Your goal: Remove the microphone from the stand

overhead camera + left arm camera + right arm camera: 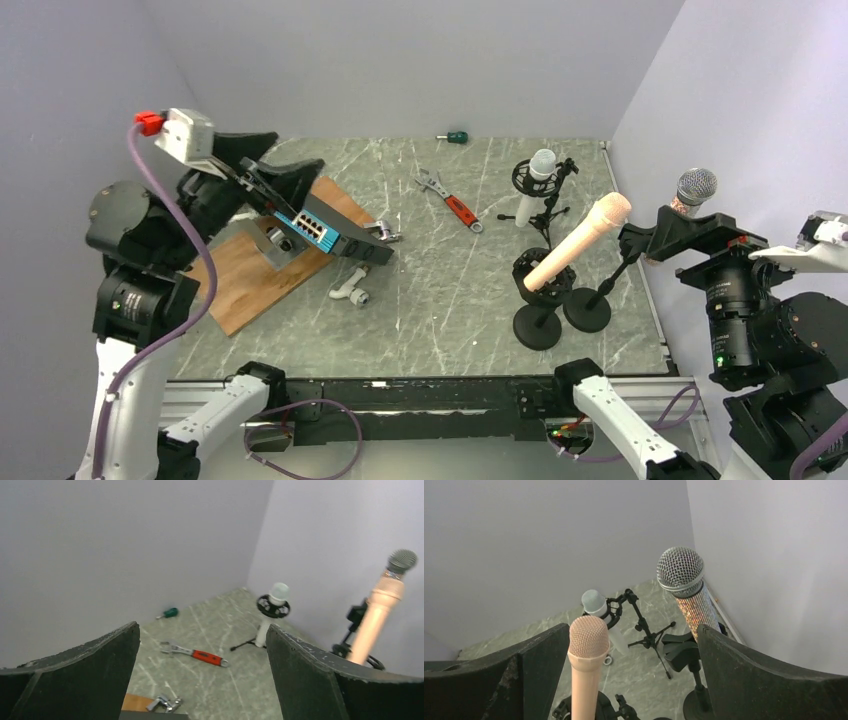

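Two robot arms rise from the near edge of a grey marbled table (430, 330). The left gripper (202, 626) hangs high by a wooden board (240, 290), its fingers wide apart and empty. The right gripper (632, 627) hovers at the right side, its fingers also spread, holding nothing. Ahead of it, a peach microphone (578, 245) leans in a black round-based stand (537, 326). Just beside it, a silver-headed microphone (695, 187) sits in a second stand (588, 310). Farther back are a white microphone (541, 165) on a tripod (545, 215), a red-handled wrench (452, 203) and a green screwdriver (457, 136).
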